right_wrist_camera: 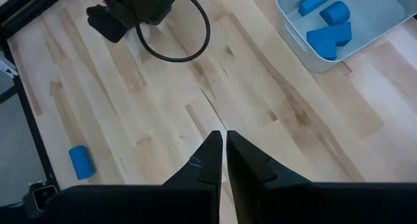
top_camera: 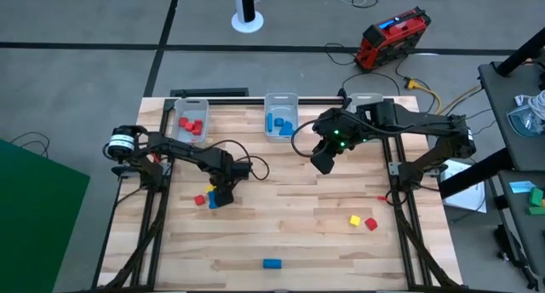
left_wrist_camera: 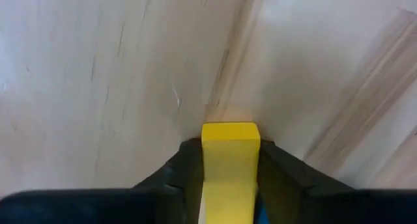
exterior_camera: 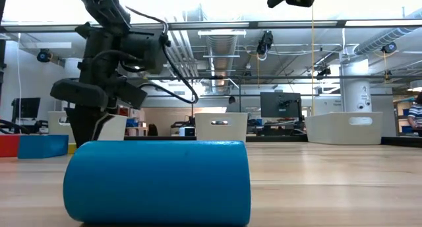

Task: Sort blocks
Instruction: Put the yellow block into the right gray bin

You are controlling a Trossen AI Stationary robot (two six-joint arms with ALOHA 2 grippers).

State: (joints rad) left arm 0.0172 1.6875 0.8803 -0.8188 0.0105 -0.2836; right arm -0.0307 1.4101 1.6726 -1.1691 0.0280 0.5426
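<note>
Your left gripper (left_wrist_camera: 229, 160) pinches a yellow block (left_wrist_camera: 229, 152) low over the table (top_camera: 298, 199), left of centre in the high view. Your right gripper (right_wrist_camera: 225, 152), fingers nearly together and empty, hovers upper centre, near the bin (top_camera: 281, 116) holding blue blocks (top_camera: 279, 123).

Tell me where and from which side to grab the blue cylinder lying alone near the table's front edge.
Take the blue cylinder across its curved middle, coming straight down from above. It lies on its side on bare table, nothing near it, so both sides are free. Line the fingers up across its long axis, or it may roll. The right pincer, shut and empty, looks free.
</note>
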